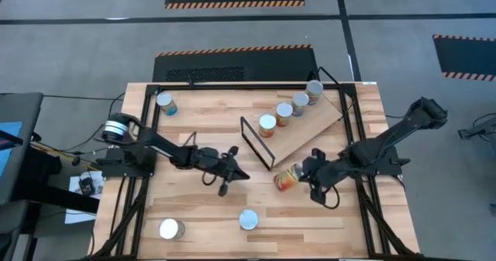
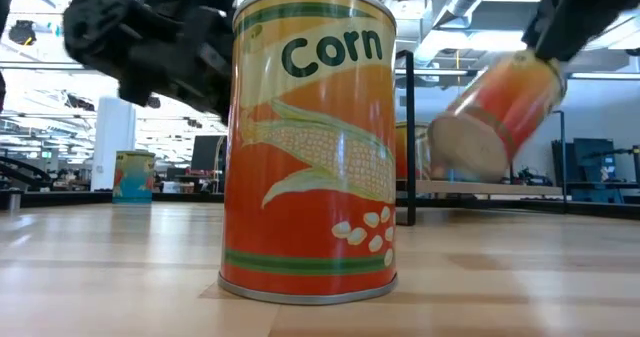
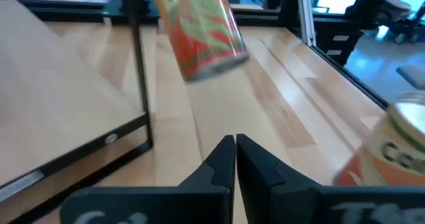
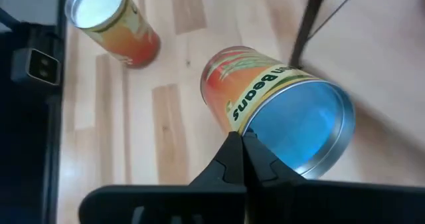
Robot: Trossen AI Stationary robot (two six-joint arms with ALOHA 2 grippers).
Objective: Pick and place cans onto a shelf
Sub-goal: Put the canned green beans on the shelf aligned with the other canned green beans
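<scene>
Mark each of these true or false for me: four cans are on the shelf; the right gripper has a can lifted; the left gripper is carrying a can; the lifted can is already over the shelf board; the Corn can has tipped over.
1. Four cans stand on the shelf. True.
2. The right gripper holds a tilted can off the tabletop. True.
3. The left gripper carries a can. False: its fingers are shut on nothing.
4. The tilted can is over the shelf board. False: it is over the tabletop, outside the wire frame.
5. The Corn can has tipped over. False: it stands upright.
</scene>
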